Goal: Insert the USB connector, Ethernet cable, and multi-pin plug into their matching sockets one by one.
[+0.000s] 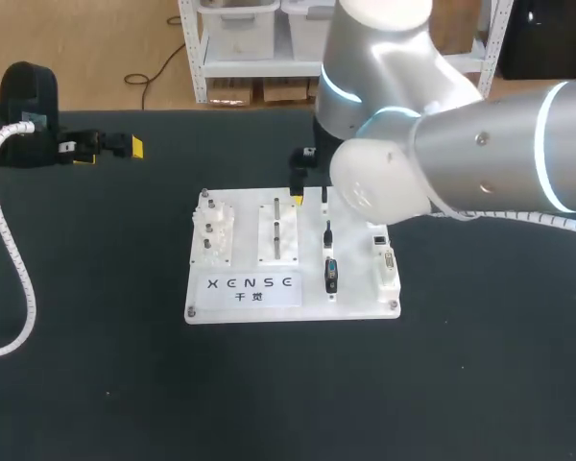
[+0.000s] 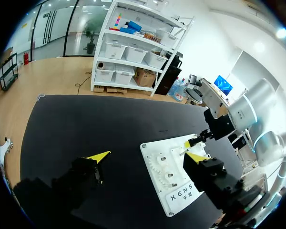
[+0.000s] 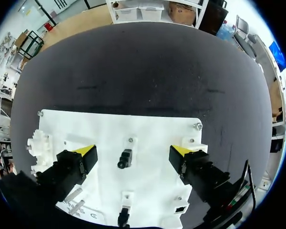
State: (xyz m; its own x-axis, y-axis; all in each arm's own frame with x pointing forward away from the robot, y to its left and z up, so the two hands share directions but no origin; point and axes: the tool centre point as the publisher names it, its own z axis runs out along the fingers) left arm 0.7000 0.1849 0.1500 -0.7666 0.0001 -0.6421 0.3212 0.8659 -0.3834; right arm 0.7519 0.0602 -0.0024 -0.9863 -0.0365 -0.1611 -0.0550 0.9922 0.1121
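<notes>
Head view | right gripper [image 1: 310, 199] hung spread above board [image 1: 355, 303] | left gripper [image 1: 110, 151] spread, upper left | nothing looked inserted

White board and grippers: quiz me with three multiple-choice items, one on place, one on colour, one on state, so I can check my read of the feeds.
1. Where is the left gripper?
A. Over bare table, off to the side of the white board
B. Over the board
C. At the table's near edge

2. What colour is the table?
A. White
B. Wood
C. Black

3. How do the right gripper fingers stand?
A. Shut on a cable
B. Open, either side of a small black connector
C. Out of view

Answers: A, the head view shows it clear of the board; C, the surface is black all round the board; B, the right wrist view shows gaps between both yellow tips and the connector.
</notes>
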